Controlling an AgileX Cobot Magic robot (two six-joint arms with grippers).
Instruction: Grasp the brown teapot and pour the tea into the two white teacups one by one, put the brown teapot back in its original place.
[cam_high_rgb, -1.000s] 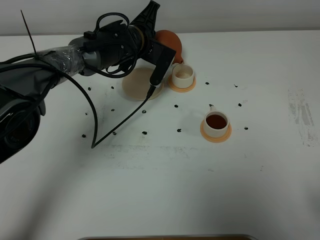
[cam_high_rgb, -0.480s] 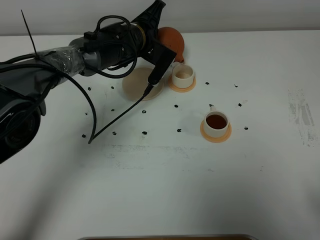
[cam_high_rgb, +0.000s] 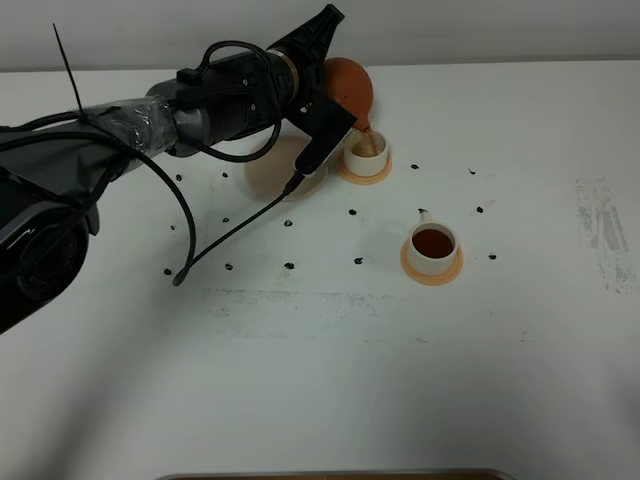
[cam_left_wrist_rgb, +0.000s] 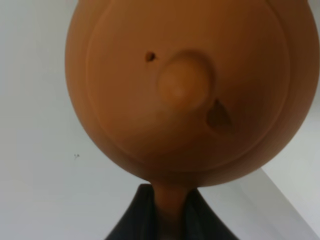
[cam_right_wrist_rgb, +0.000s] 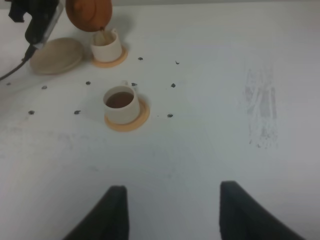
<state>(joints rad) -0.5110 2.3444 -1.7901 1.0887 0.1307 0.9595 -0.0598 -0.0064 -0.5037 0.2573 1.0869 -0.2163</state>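
Tilting too steeply may overflow the far teacup (cam_high_rgb: 366, 150); your left gripper (cam_left_wrist_rgb: 163, 215) clamps the brown teapot (cam_high_rgb: 347, 85).

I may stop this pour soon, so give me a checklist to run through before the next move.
1. Spout of the brown teapot over the far teacup: ok, tea falls into it.
2. Hold of the left gripper on the teapot's handle: ok, shut on it.
3. Tea in the near teacup: ok, dark tea shows.
4. Level in the far teacup: cannot tell.
5. Room on the saucer for the return: ok, bare.
6. Position of the right gripper: ok, open, apart from both cups.
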